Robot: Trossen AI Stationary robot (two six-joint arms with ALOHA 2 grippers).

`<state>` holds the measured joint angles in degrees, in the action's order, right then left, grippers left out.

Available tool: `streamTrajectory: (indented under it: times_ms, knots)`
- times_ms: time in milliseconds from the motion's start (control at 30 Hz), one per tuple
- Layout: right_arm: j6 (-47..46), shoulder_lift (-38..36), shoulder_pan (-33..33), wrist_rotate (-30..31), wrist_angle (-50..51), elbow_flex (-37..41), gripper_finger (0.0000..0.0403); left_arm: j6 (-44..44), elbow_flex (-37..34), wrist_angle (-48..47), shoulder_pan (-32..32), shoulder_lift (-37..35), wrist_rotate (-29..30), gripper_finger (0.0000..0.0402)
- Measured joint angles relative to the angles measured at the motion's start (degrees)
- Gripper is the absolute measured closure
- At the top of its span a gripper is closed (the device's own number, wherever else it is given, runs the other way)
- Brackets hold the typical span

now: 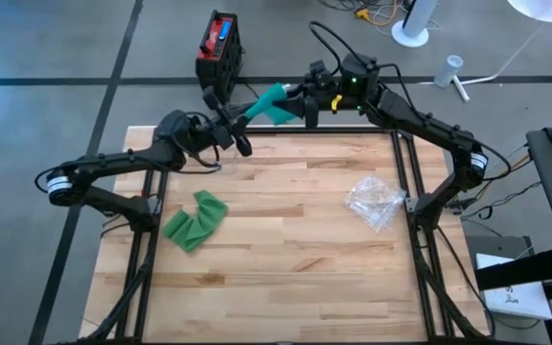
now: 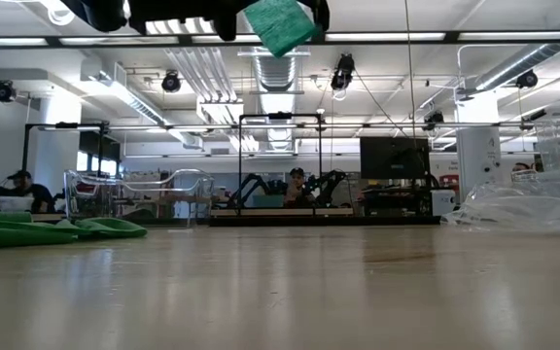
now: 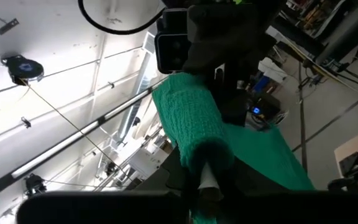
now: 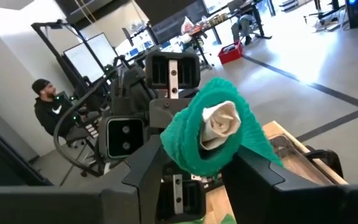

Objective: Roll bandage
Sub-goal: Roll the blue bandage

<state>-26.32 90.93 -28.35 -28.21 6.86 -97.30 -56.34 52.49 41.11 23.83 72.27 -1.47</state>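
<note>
A green bandage roll [image 1: 268,102] with a white core [image 4: 220,122] hangs high above the table's far edge, between my two grippers. A loose green tail [image 3: 271,155] hangs from it. My left gripper [image 1: 242,123] is shut on the roll's left end, and my right gripper [image 4: 201,157] closes around the other end. In the low view the roll [image 2: 280,23] shows at the picture's top. A second green bandage [image 1: 196,220] lies crumpled flat on the table's left part. My left gripper pinches the roll's near end [image 3: 207,175], where the white core sticks out, between its two fingers. The fingers slant up from the table's left and lie along the roll, which is clear of the table. My right gripper has the roll's right end [image 4: 191,152] between its two fingers [image 4: 146,167], one on each side of the green wraps. It comes level from the table's right, looking onto the end of the core. The tail hangs slack beside the fingers.
A crumpled clear plastic wrapper [image 1: 376,201] lies on the table's right part. A red and black box [image 1: 220,46] stands on the floor beyond the far edge. The middle and near parts of the wooden table [image 1: 286,278] are bare. People sit in the room behind.
</note>
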Motion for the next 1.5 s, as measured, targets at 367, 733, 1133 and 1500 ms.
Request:
streamTrajectory:
  times_ms: [367,733,1133,1500]
  knots:
    - [3.5,0.1,0.0,1.9,-1.1,0.0,0.0344,-1.7,0.0,1.7,0.0,1.1,0.4,0.0369]
    - [7.7,-1.1,-0.6,-5.8,-1.9,0.0,0.0393,2.4,0.0,-1.0,0.6,1.5,11.6,0.0283]
    - [9.2,-1.0,-2.0,-8.2,3.1,0.0,0.0396,15.7,0.1,1.9,1.2,3.3,-5.5,0.0165]
    - [10.7,-1.5,-4.4,-7.8,3.2,0.0,0.0392,23.0,0.1,-2.7,1.8,3.9,-5.5,0.018]
